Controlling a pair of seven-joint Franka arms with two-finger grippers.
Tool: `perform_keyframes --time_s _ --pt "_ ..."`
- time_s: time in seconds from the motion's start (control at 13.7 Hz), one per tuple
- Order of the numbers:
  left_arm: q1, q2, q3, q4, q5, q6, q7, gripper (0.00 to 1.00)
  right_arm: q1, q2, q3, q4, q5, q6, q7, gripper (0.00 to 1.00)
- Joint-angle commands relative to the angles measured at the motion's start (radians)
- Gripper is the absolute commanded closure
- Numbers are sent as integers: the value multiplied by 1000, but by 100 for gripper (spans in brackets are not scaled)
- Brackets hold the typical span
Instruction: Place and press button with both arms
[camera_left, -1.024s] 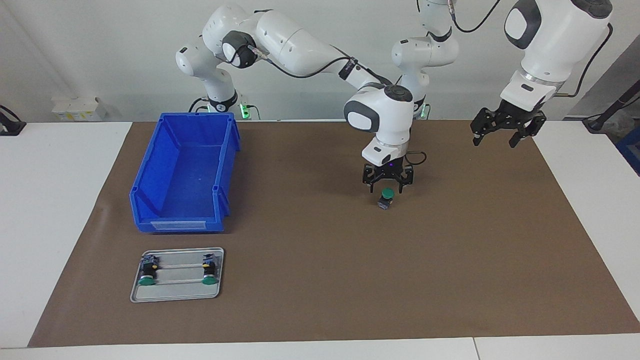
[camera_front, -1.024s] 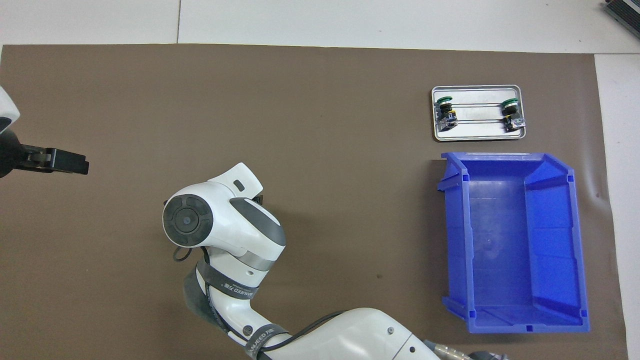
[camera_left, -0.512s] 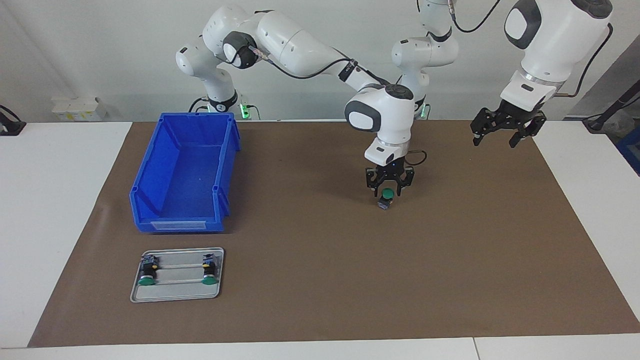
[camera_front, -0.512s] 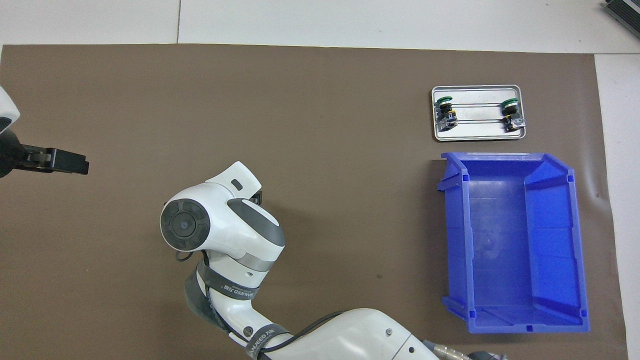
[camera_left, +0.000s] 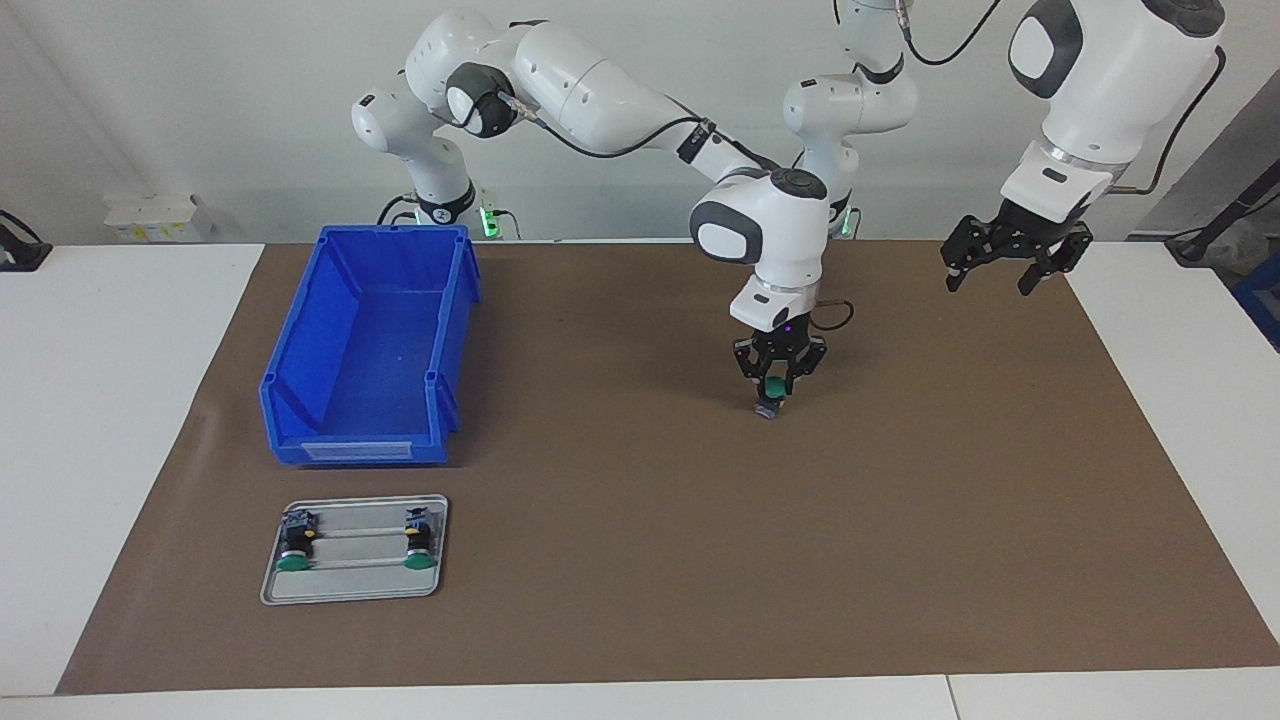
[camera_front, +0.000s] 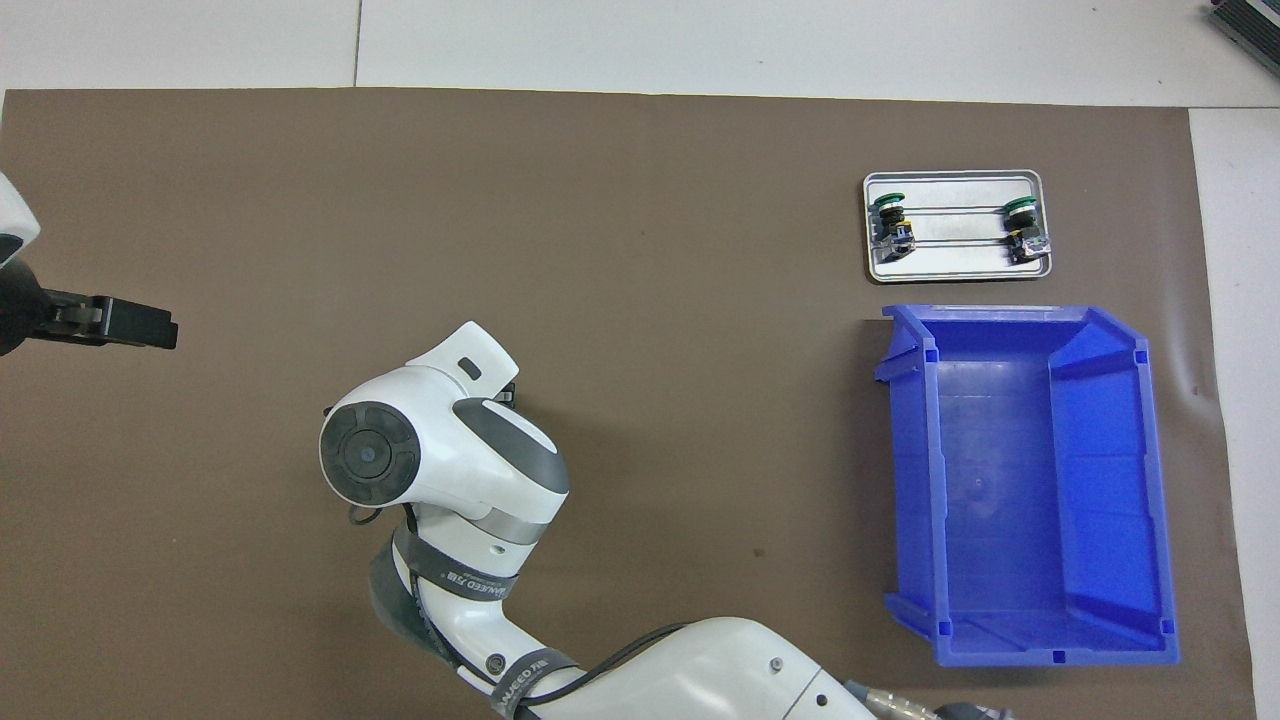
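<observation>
A: State the condition of the right gripper (camera_left: 773, 392).

B: The right gripper was closed around the push button (camera_left: 772, 392). Its fingertips stood at either side of the green cap, pointing down at a slight tilt. The button stood upright on the brown mat (camera_left: 640, 560), directly beneath the gripper, with its grey-blue rear block resting on the mat. In the overhead view the right arm's wrist housing covered both gripper and button.

A: And the left gripper (camera_left: 1007, 262)?

B: The left gripper hung in the air with its fingers spread apart, holding nothing. It was over the edge of the mat at the left arm's end of the table, well apart from the right gripper and the button. The left arm waited. In the overhead view its fingers and the end of the white wrist showed at the left frame edge.

A: What lay toward the right arm's end of the table?

B: A blue storage bin (camera_left: 372, 352) stood well apart from the right gripper, toward the right arm's end. A grey metal tray (camera_left: 352, 583) lay just beside the bin, farther from the robots. The tray held two more push buttons (camera_left: 294, 547) (camera_left: 420, 545), lying on their sides with the green caps pointing away from the robots. The two lay apart, one near each short end of the tray.
</observation>
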Motion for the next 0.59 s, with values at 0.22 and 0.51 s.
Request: perform_keyframes --time_s 0.22,0.51 --pt "8 -19 -4 -18 12 -1 -11 0 -25 -53 -1 -6 -21 -13 -2 100" --pt "8 -19 -4 -18 12 -1 -11 0 -161 -321 -3 -297 -7 11 1 100"
